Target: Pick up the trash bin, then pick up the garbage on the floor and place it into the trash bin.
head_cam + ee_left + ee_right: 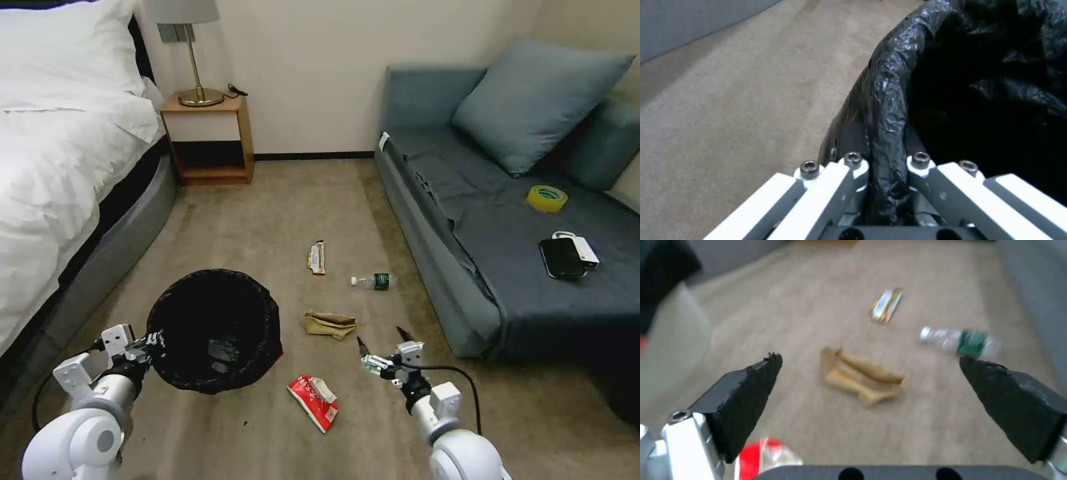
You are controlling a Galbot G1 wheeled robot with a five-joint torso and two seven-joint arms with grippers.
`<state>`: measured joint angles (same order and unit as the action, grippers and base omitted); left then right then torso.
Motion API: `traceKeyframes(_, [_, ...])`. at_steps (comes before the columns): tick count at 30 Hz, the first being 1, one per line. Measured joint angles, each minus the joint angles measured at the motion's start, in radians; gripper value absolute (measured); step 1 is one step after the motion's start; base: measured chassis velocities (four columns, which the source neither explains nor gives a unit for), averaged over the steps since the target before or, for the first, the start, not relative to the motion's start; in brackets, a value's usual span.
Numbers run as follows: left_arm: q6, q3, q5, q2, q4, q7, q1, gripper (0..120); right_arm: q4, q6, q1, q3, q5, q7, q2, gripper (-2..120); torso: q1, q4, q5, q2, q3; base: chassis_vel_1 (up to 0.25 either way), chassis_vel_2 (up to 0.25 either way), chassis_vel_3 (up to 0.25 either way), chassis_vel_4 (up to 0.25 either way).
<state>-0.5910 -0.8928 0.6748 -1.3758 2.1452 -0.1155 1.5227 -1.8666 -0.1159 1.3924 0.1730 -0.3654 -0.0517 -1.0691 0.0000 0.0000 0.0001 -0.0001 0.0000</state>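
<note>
The trash bin (213, 330), round and lined with a crinkly black bag, sits at the lower left with its mouth facing me. My left gripper (150, 343) is shut on its left rim, and the bag's rim (887, 133) is pinched between the white fingers (849, 166). The garbage lies on the carpet: a red-white snack wrapper (313, 402), a crumpled brown paper bag (330, 325), a clear bottle with a green label (375, 281) and a long gold-white bar wrapper (317, 257). My right gripper (381, 337) hangs open above the floor, just right of the paper bag (862, 380).
A white bed (60, 167) runs along the left, with a wooden nightstand (210, 140) and lamp beyond it. A grey-blue sofa (507, 253) on the right holds a yellow tape roll (547, 198) and a black phone (562, 257). Open carpet lies between bed and sofa.
</note>
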Motion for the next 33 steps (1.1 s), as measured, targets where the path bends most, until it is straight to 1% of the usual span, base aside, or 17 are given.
traceKeyframes(2, [-0.001,-0.011,-0.004,-0.003,0.001,0.007,0.002,4,0.040,-0.033,-0.073,-0.076,-0.079,-0.012,0.069,100,0.000,-0.0002,-0.0001,0.000,0.000,0.000,0.000,0.000,0.000])
traceKeyframes(4, [-0.002,-0.023,-0.007,-0.006,0.001,0.013,0.002,4,0.072,-0.063,-0.143,-0.143,-0.137,-0.016,0.106,100,0.000,-0.0001,-0.0001,0.000,0.000,0.000,0.000,0.000,0.000])
traceKeyframes(6, [-0.002,-0.025,-0.007,-0.007,0.001,0.014,0.002,4,0.079,-0.068,-0.157,-0.157,-0.147,-0.017,0.111,100,0.000,-0.0001,0.0000,0.000,0.000,0.000,0.000,0.000,0.000])
traceKeyframes(7, [-0.003,-0.036,-0.008,-0.009,0.001,0.020,0.003,4,0.105,-0.101,-0.223,-0.213,-0.198,-0.019,0.131,100,0.000,-0.0001,0.0000,0.000,0.000,0.000,0.000,0.000,0.000])
traceKeyframes(8, [-0.003,-0.042,-0.008,-0.010,0.001,0.022,0.005,4,0.119,-0.120,-0.259,-0.246,-0.224,-0.021,0.137,100,0.000,-0.0001,-0.0002,0.000,0.000,0.000,0.000,0.000,0.000])
traceKeyframes(11, [-0.003,-0.043,-0.008,-0.011,0.000,0.023,0.005,4,0.125,-0.125,-0.270,-0.257,-0.232,-0.022,0.139,100,0.000,0.0000,-0.0003,0.000,0.000,0.000,0.000,0.000,0.000])
traceKeyframes(12, [-0.003,-0.063,-0.007,-0.015,-0.002,0.030,0.008,4,0.177,-0.199,-0.370,-0.358,-0.324,-0.022,0.149,100,0.000,0.0001,0.0000,0.000,0.000,0.000,0.000,0.000,0.000])
traceKeyframes(13, [-0.003,-0.067,-0.007,-0.016,-0.003,0.031,0.009,4,0.191,-0.220,-0.392,-0.380,-0.347,-0.018,0.149,100,0.000,0.0002,-0.0002,0.000,0.000,0.000,0.000,0.000,0.000])
traceKeyframes(14, [-0.003,-0.067,-0.007,-0.016,-0.003,0.031,0.009,4,0.191,-0.220,-0.392,-0.380,-0.347,-0.018,0.149,100,0.000,0.0002,-0.0002,0.000,0.000,0.000,0.000,0.000,0.000])
traceKeyframes(16, [-0.003,-0.083,-0.002,-0.018,-0.007,0.037,0.011,4,0.231,-0.283,-0.449,-0.444,-0.412,0.002,0.149,100,0.000,0.0000,-0.0001,0.000,0.000,0.000,0.000,0.000,0.000])
traceKeyframes(18, [-0.003,-0.088,-0.001,-0.018,-0.008,0.038,0.011,4,0.243,-0.297,-0.464,-0.462,-0.430,0.004,0.149,100,0.000,0.0000,-0.0001,0.000,0.000,0.000,0.000,0.000,0.000])
traceKeyframes(20, [-0.001,-0.103,0.004,-0.019,-0.014,0.044,0.013,4,0.272,-0.340,-0.503,-0.506,-0.479,0.016,0.147,100,0.000,-0.0001,-0.0002,0.000,0.000,0.000,0.000,0.000,0.000])
traceKeyframes(22, [-0.001,-0.105,0.004,-0.019,-0.015,0.045,0.013,4,0.278,-0.349,-0.509,-0.513,-0.486,0.021,0.146,100,0.000,-0.0001,-0.0003,0.000,0.000,0.000,0.000,0.000,0.000])
traceKeyframes(26, [0.004,-0.123,0.012,-0.016,-0.032,0.055,0.015,4,0.352,-0.407,-0.590,-0.584,-0.512,0.042,0.110,100,0.000,-0.0001,-0.0002,0.000,0.000,0.000,0.000,0.000,0.000])
traceKeyframes(29, [0.005,-0.129,0.020,-0.012,-0.039,0.058,0.014,4,0.383,-0.430,-0.628,-0.621,-0.514,0.050,0.096,100,0.000,0.0000,-0.0001,0.000,0.000,0.000,0.000,0.000,0.000])
traceKeyframes(32, [0.006,-0.134,0.024,-0.009,-0.044,0.061,0.013,4,0.399,-0.447,-0.653,-0.643,-0.513,0.066,0.091,100,0.000,0.0000,-0.0001,0.000,0.000,0.000,0.000,0.000,0.000])
traceKeyframes(33, [0.007,-0.141,0.029,-0.007,-0.049,0.064,0.012,4,0.411,-0.465,-0.677,-0.662,-0.508,0.086,0.091,100,0.000,0.0001,-0.0003,0.000,0.000,0.000,0.000,0.000,0.000])
